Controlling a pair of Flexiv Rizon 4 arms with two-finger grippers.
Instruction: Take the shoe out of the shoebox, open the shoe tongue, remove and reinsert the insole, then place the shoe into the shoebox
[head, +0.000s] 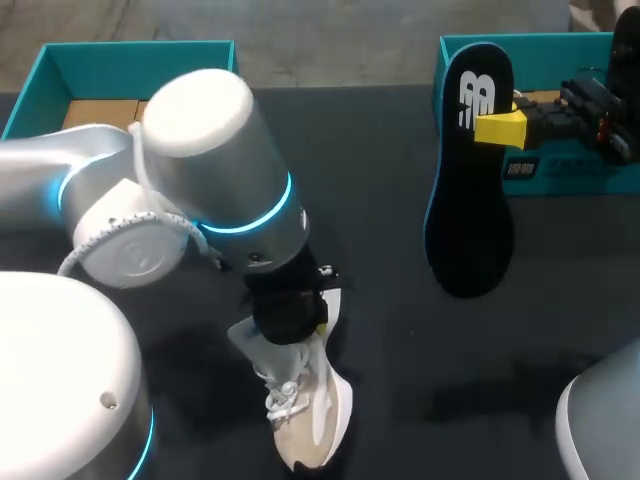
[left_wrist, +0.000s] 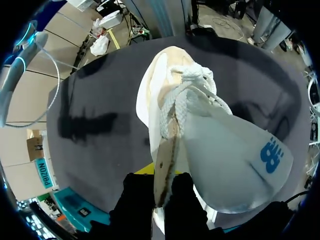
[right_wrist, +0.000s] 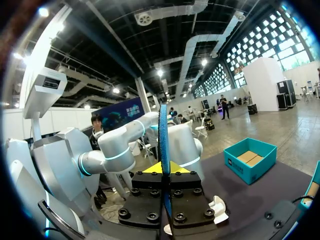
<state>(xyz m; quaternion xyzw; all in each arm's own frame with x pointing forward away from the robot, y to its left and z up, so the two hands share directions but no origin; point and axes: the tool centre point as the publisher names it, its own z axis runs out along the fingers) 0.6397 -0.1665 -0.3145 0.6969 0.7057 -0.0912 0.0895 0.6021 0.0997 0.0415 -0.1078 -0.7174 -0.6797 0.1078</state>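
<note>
Left fingers (left_wrist: 135, 205) pinch shoe (left_wrist: 220, 150); right fingers (right_wrist: 184, 181) clamp insole (head: 468, 205).

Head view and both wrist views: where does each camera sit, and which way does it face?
Head view: on the robot's head, facing down on the table; shows the left arm and the right end effector gripping the insole.
Left wrist view: on the left wrist, facing down along the left end effector at the gripped shoe.
Right wrist view: on the right wrist, facing across the table at the left arm, insole edge-on in its grip.
Shared: head and left wrist views show the shoe.
</note>
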